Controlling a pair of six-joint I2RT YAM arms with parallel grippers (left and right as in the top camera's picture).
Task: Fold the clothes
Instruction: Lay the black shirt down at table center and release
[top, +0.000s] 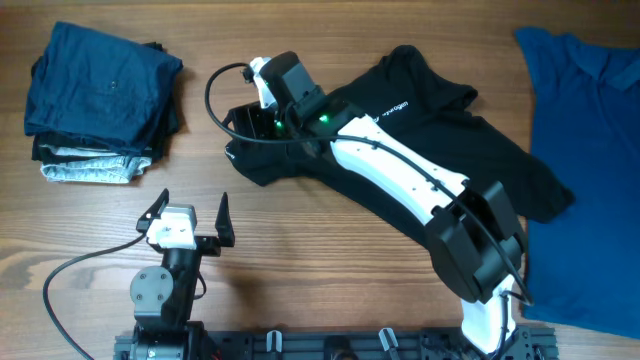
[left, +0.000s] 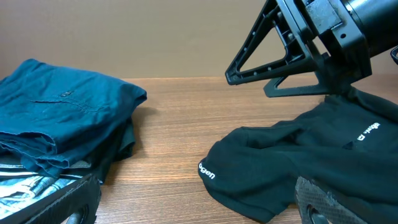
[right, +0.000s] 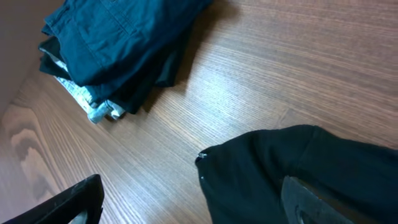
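From above, the black shirt (top: 420, 120) is lying rumpled mid-table, with the right gripper (top: 248, 122) hovering over its left end. The left gripper (top: 190, 212) is sitting wide open near the front edge.

The left wrist is showing limp, light cloth, and its hem (left: 208, 171) looks easiest to pinch.

On the right wrist, the jaws are standing apart, holding nothing.

We read white lettering (left: 207, 172) on a fold of the black shirt (left: 280, 168); only the ending "gen" is legible. A second white print (top: 392, 108) runs across the chest, and we find it too small to read. No other text is legible.
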